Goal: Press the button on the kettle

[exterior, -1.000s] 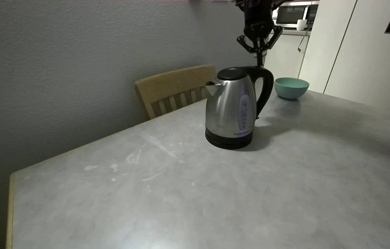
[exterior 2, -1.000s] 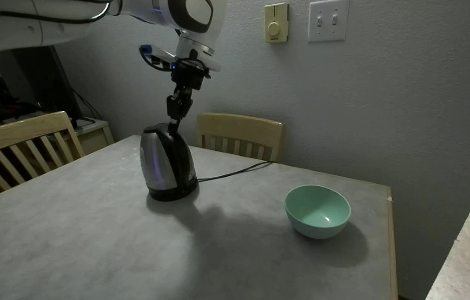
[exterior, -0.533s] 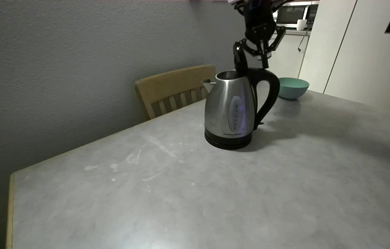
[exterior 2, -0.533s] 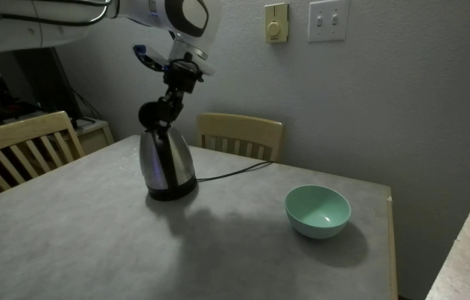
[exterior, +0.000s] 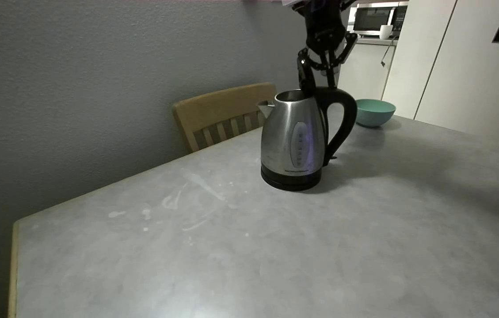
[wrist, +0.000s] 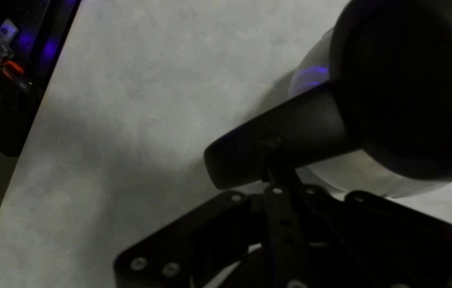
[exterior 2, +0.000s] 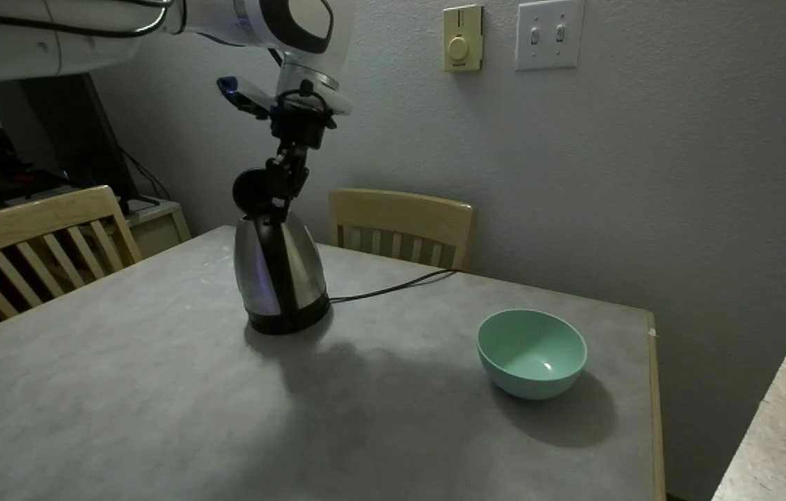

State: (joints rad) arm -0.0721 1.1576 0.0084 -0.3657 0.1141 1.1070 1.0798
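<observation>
Chair of pale wood at the left, its back rising beyond the edge of a grey table. Right of it, the kettle stands upright on that table, brushed steel over a black base, its short spout pointing left. The shell looks stiff, smooth and probably slippery; its weight depends on water I cannot see. I would take hold by the black loop handle on the right side, and go gently near the lid, which stands open on edge at the handle side of the mouth and is likely the part most easily strained. Over the handle's upper end the gripper points down, its fingers drawn together with nothing visible between them; whether their tips touch the handle or hang just above it, I cannot tell. The white arm, in an exterior view, reaches across from upper left, bends at the wrist and slants down to that spot. The button is too dark to make out, yet the raised lid suggests that the press has worked; any further push should be light and straight down, since a sideways shove could rock the kettle. Farthest right, a teal bowl sits on the table, well apart from the kettle.
</observation>
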